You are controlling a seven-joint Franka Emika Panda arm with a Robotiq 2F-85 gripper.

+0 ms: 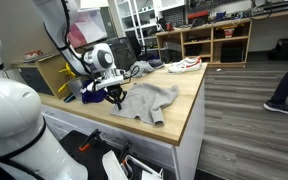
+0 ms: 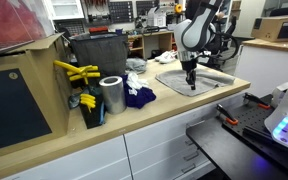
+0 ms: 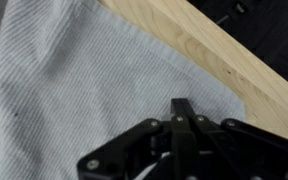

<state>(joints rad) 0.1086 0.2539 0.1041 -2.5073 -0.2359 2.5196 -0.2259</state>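
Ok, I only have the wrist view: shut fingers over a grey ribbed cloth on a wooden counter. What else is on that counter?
Observer: A crumpled dark blue cloth lies beside the grey ribbed cloth.
Operator: Anything tall near the gripper?
Observer: A shiny silver metal cylinder stands upright past the blue cloth, well clear of the gripper.
Operator: And the other end?
Observer: A white shoe with red trim lies at that end of the wooden counter.

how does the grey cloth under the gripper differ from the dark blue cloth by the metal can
The grey cloth lies spread flat; the dark blue cloth is bunched in a heap. The grey cloth is pale and looks larger; the dark blue cloth is dark and smaller. Both rest on the wooden counter.
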